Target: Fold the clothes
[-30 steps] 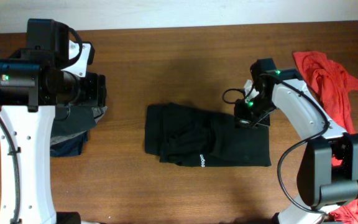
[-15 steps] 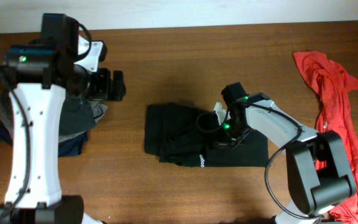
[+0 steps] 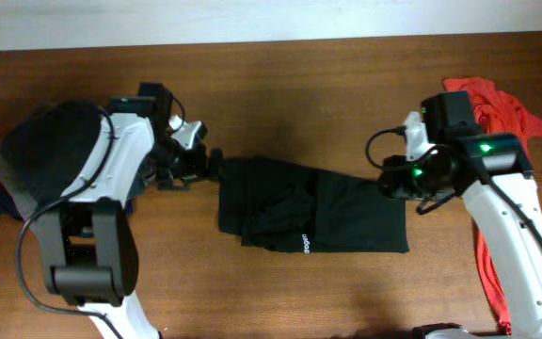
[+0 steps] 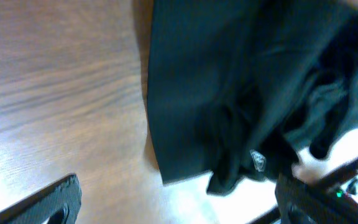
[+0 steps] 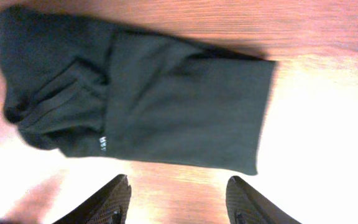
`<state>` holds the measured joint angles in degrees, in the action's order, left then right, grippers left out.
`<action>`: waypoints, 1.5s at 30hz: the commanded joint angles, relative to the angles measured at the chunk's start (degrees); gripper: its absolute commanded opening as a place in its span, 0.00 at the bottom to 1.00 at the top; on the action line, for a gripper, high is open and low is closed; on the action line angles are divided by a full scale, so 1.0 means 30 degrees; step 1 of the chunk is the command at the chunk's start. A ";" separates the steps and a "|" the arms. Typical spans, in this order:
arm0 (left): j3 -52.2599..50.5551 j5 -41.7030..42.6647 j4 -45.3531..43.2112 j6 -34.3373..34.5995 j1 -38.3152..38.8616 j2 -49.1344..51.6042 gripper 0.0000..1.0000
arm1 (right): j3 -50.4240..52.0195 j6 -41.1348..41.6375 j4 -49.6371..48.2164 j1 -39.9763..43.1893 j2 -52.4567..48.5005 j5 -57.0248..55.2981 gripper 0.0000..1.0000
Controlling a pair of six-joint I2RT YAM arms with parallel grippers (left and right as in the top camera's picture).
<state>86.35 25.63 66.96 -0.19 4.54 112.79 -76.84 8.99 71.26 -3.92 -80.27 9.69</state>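
The black T-shirt (image 3: 313, 217) lay folded into a rough rectangle in the middle of the wooden table (image 3: 280, 85), longer from left to right, with bunched folds on its left half and a flat smooth panel on its right. A small white printed mark (image 3: 306, 244) showed at its near edge. The left gripper (image 3: 207, 164) hovered just beside the shirt's far left corner; in the left wrist view its fingers (image 4: 61, 199) stood wide apart with nothing between them. The right gripper (image 3: 390, 179) hung at the shirt's far right corner, its jaws partly spread and empty above the cloth in the right wrist view. A red-orange garment (image 3: 497, 118) lay crumpled along the right edge, and dark folded garments (image 3: 3, 200) sat at the far left, partly hidden under the left arm
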 commanded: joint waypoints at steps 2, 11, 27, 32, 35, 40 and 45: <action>-0.1596 0.1843 -0.2149 -0.0867 0.1042 0.1450 0.99 | -0.0109 -0.0568 0.0270 0.0729 0.0058 -0.0393 0.54; -0.1792 0.3388 -0.3614 -0.0962 0.3789 0.3177 0.99 | -0.0109 -0.0568 0.0488 0.0692 0.0066 -0.0401 0.54; -0.0692 0.0576 -0.2280 -0.0954 0.3402 0.2827 0.01 | -0.0109 -0.0940 0.1202 0.0692 0.0066 -0.0787 0.50; 0.3410 -0.2630 0.2331 -0.1647 0.1792 0.2244 0.00 | -0.0109 -0.1005 0.1428 0.0692 0.0066 -0.1042 0.49; 0.6623 -0.3665 0.4350 -0.1989 0.1413 0.2208 0.01 | -0.0109 -0.1005 0.1413 0.0692 0.0066 -0.1035 0.49; 1.0105 -0.4065 0.5552 -0.2062 0.2208 0.2208 0.00 | -0.0109 -0.1005 0.1392 0.0692 0.0066 -0.1035 0.49; 1.0273 -0.5093 0.5741 -0.2033 0.4386 0.2339 0.00 | -0.0109 -0.1005 0.1399 0.0692 0.0066 -0.1035 0.50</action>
<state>116.84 13.41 83.44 -5.13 13.21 120.38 -76.82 6.17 75.42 -2.00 -80.36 7.49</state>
